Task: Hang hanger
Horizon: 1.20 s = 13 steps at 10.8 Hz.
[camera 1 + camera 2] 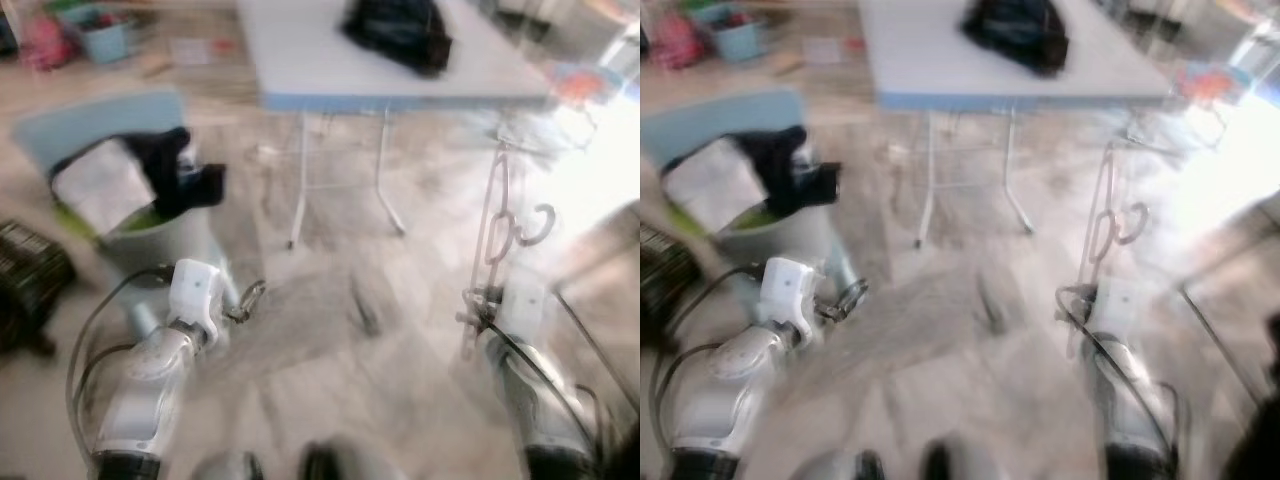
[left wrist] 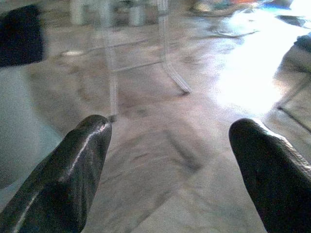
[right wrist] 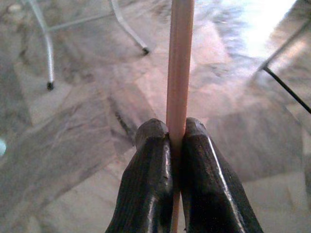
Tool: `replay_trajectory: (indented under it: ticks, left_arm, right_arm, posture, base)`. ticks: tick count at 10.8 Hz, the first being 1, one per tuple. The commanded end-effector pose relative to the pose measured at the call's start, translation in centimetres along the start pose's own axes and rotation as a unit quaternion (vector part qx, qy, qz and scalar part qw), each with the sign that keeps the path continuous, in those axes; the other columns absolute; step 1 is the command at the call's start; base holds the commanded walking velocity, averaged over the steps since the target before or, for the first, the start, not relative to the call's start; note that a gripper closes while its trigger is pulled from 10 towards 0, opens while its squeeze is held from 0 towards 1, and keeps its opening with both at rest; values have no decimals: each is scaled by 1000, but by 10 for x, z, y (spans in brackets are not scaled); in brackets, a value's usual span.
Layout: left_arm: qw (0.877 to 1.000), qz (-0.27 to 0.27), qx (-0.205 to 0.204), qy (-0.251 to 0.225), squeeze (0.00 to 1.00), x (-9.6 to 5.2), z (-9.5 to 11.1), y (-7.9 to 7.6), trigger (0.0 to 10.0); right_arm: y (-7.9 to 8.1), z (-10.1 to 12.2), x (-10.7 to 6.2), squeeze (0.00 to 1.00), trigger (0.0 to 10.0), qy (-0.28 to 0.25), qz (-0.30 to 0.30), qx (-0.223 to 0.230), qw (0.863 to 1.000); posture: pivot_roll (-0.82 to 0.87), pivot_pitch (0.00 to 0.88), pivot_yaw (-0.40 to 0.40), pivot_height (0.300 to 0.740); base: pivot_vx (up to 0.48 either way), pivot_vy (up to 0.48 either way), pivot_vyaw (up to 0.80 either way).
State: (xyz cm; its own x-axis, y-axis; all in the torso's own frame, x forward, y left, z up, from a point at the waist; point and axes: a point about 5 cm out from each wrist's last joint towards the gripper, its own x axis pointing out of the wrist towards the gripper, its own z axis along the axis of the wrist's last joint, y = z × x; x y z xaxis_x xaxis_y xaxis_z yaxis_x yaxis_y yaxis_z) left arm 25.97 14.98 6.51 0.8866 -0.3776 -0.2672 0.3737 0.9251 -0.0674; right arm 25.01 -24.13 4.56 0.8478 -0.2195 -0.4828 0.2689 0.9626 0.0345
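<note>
right pincer (image 3: 176, 145), hanger (image 1: 497, 215) upright

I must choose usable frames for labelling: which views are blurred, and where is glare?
Left eye and right eye views: motion-blurred throughout, white glare at the right edge; the hanger is smeared. Left wrist view: glare on the floor, the open left gripper fairly sharp. Right wrist view: sharpest, right gripper shut on the hanger.

No readable text, labels or numbers anywhere
</note>
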Motion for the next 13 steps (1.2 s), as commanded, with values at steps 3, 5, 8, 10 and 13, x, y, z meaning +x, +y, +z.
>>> replay_trajectory:
  ticks: [3, 5, 8, 10, 13]
  left_arm:
    - [1000, -14, 17, -16, 0, -1, 7, 3, 10000]
    - [999, -24, 3, -26, 0, -1, 10, 4, 10000]
    - [998, -41, -12, -37, 0, 2, 14, 2, 10000]
    - [998, -43, -12, -39, 0, 4, 16, 2, 10000]
    - [999, -39, -14, -30, 0, 5, 15, 5, 10000]
  right_arm:
    - [2, 7, -2, 0, 10000, -19, 0, 10, 1000]
    - [5, 9, -1, 0, 10000, -17, -1, 13, 1000]
    - [6, 14, 2, 0, 10000, -26, -3, 13, 1000]
    - [8, 19, 4, 0, 10000, -31, -3, 11, 999]
    - [8, 17, 5, 0, 10000, -28, -6, 11, 1000]
  posture:
    - [-47, 102, -96, 740]
    - [-48, 100, -96, 740]
    - [-55, 86, -95, 740]
    - [-57, 89, -96, 740]
    - [-56, 95, -92, 740]
  base:
    - [0, 136, -260]
    - [146, 0, -344]
    - [439, 0, -800]
    - [457, 0, -800]
    - [414, 173, -533]
